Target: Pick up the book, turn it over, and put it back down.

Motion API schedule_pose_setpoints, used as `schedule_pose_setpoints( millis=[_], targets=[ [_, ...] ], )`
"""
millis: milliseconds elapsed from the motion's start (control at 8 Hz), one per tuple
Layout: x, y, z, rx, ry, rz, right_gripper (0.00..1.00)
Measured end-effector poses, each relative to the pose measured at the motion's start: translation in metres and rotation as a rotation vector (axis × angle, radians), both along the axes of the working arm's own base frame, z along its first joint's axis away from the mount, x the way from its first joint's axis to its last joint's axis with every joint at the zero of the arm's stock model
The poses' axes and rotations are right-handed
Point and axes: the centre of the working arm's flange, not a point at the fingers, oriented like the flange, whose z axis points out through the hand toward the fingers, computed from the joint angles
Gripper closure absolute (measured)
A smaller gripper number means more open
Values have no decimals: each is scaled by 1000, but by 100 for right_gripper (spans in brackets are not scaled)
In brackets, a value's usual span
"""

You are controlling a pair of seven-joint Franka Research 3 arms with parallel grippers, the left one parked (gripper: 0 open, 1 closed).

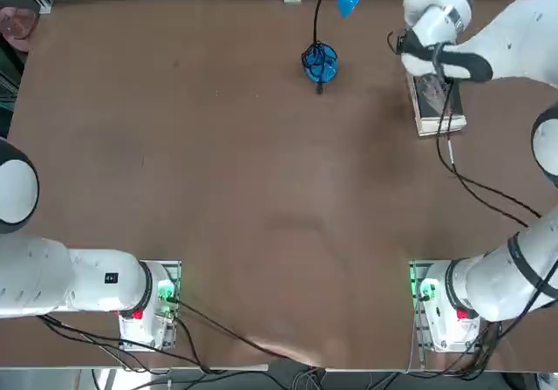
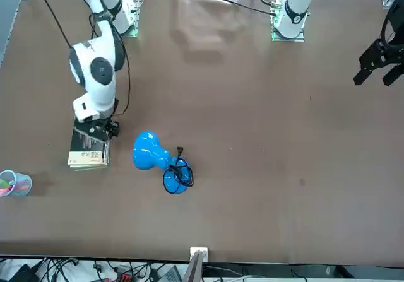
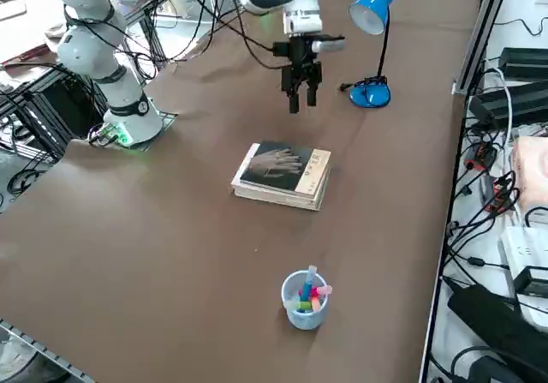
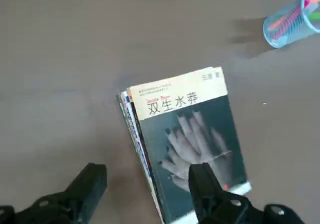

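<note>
Seen in the right side view, the book (image 3: 278, 174) lies flat on the brown table (image 3: 171, 254), its dark cover showing pale hands beside a cream strip. At 12 o'clock from it in that view, the right gripper (image 3: 302, 100) hangs above the table, open and holding nothing. Between 1 and 2 o'clock stands a blue desk lamp (image 3: 371, 94). At 6 o'clock, a light-blue cup (image 3: 301, 316) holds colourful markers (image 3: 306, 292).

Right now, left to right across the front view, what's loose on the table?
Light-blue mesh pen cup → thick rectangular dark-covered book → glossy blue desk lamp. Black two-finger right gripper, raised, overlaps the book: unplaced.
</note>
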Motion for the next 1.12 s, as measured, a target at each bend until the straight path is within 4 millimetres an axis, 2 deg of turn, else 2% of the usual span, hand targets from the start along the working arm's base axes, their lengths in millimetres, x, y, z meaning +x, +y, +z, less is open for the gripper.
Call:
schedule_pose_setpoints(
  millis=[375, 625, 875, 1000, 1125],
  targets=[
    [6, -19, 84, 95, 143, 57, 0],
    [18, -61, 148, 219, 205, 138, 0],
    [19, -110, 194, 317, 252, 250, 0],
    [16, -125, 217, 349, 250, 292, 0],
    [10, -130, 241, 365, 224, 306, 0]
  ],
)
